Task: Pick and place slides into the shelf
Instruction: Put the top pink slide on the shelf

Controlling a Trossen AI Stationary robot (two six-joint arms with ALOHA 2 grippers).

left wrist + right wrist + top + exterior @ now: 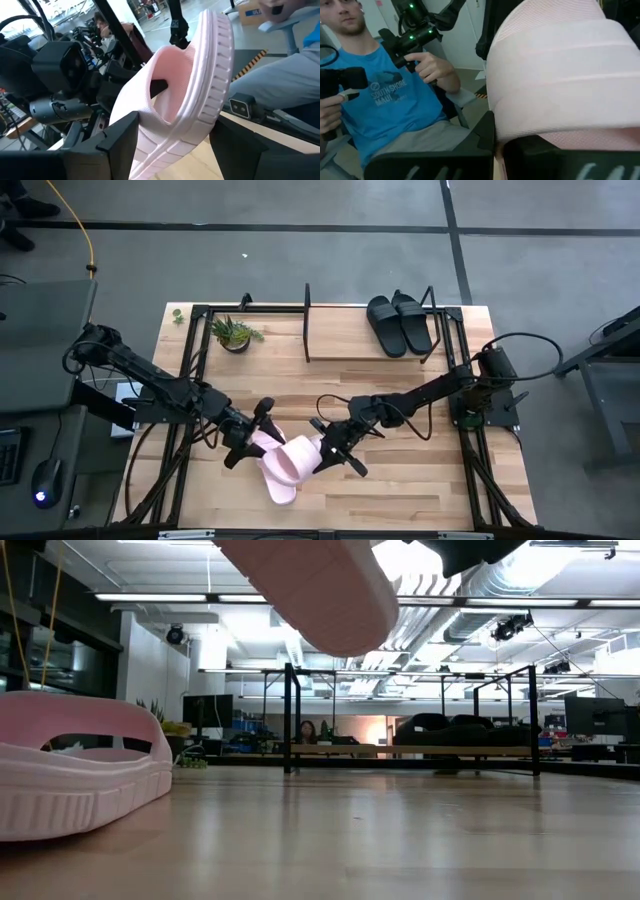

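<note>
One pale pink slide (325,590) hangs in the air near the table's front middle, with my right gripper (495,145) shut on it. My left gripper (175,131) is open, its two fingers standing on either side of that slide's (200,85) other end. The second pink slide (70,775) rests on its sole on the table just beside and below them, also seen from above (282,488). Two black slides (398,323) lie side by side on the shelf's board (340,340) at the far right. My right gripper pinches the lifted pink slide's wide strap (555,100). One dark finger (158,88) shows inside, under the strap. It comes level from the table's right. The slide is clear of the table and tipped onto its side. Whether my left gripper's fingers touch the slide, I cannot tell.
A small potted plant (235,333) stands on the table, left of the shelf, and an upright black frame stands at each end of the board. A person in a blue shirt (395,100) sits beyond the table holding hand controllers. Bare tabletop lies between the arms and the shelf.
</note>
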